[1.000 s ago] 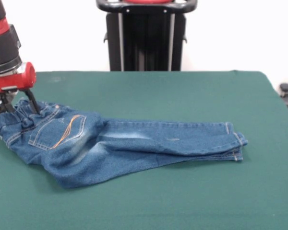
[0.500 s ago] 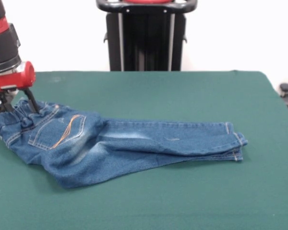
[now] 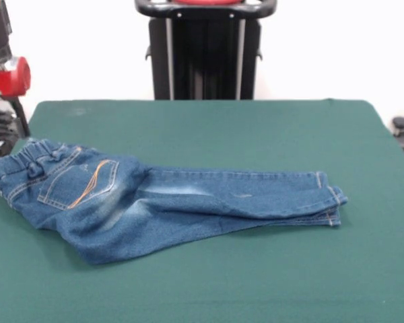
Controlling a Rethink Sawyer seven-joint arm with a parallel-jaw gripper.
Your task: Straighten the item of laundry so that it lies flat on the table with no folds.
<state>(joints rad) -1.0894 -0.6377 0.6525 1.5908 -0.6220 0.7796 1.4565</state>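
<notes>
Green table (image 3: 256,128) is carrying the jeans (image 3: 155,202) toward its left near side, folded along their length, legs stacked, waistband left. Gripper (image 3: 5,128) is hanging above the waistband, clear of cloth; finger spread cannot be told.

- No words, numbers, labels or signs can be read anywhere.
- The jeans (image 3: 155,202) show only curved orange stitching on a back pocket, and that is not writing.
</notes>
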